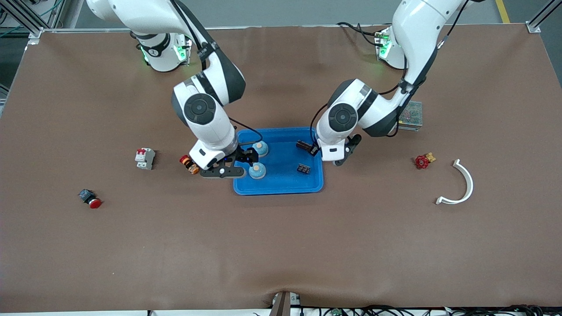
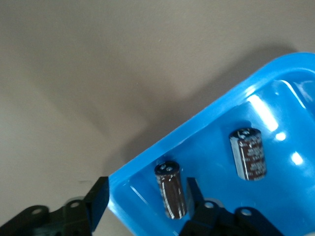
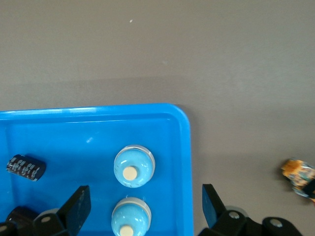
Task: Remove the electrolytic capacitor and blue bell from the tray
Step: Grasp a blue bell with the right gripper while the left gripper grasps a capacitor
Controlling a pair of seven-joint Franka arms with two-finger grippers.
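Observation:
A blue tray [image 1: 281, 186] holds two light-blue bells [image 1: 261, 149] [image 1: 257, 170] and two dark capacitors [image 1: 306, 147] [image 1: 304, 168]. My right gripper [image 1: 246, 160] is open above the tray's corner toward the right arm's end. In the right wrist view its gripper [image 3: 145, 209] is over one bell [image 3: 131, 216], with the other bell [image 3: 134, 166] next to it. My left gripper [image 1: 322, 151] is open and low at the tray's rim toward the left arm's end. In the left wrist view its gripper [image 2: 146, 196] straddles the rim [image 2: 197, 123], with one capacitor [image 2: 171, 191] lying between the fingers and the other [image 2: 249, 153] farther in.
A red-orange push button [image 1: 189, 163] lies just outside the tray beside my right gripper, also in the right wrist view [image 3: 298, 176]. A breaker [image 1: 144, 158] and a red stop button [image 1: 90, 199] lie toward the right arm's end. A red valve [image 1: 423, 161], a white curved piece [image 1: 461, 184] and a mesh box [image 1: 412, 115] lie toward the left arm's end.

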